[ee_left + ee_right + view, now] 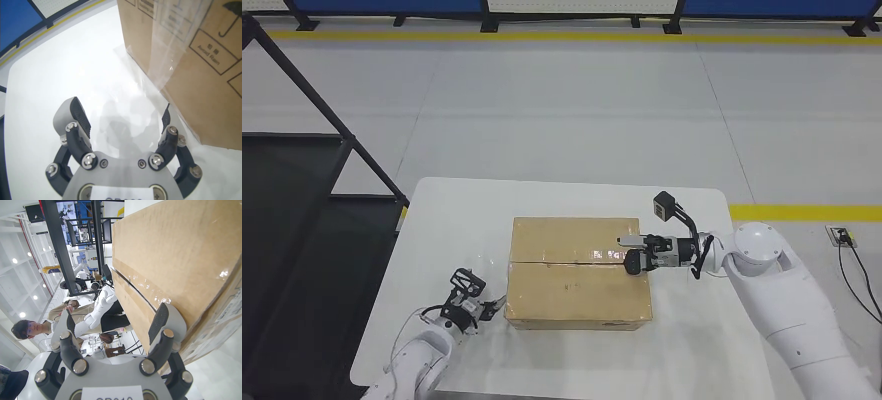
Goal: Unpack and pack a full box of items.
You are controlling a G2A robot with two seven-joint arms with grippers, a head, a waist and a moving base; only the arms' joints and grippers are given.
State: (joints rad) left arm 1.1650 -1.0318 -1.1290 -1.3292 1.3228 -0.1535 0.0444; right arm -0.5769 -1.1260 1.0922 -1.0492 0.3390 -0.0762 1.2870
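Note:
A closed brown cardboard box (577, 271) sits in the middle of the white table (442, 215), its top flaps sealed with clear tape along the centre seam (132, 286). My right gripper (630, 253) hovers at the box's right top edge, turned sideways and open, one fingertip (160, 317) resting on the taped seam. My left gripper (474, 296) is low over the table beside the box's near-left corner (202, 140), open with nothing between its fingers. Loose clear tape (160, 56) runs down that side of the box (189, 56).
The table's left edge meets a black metal frame (332, 130). White table surface (56, 75) lies free to the left of the box and in front of it. Grey floor with yellow lines (802, 212) lies beyond the table.

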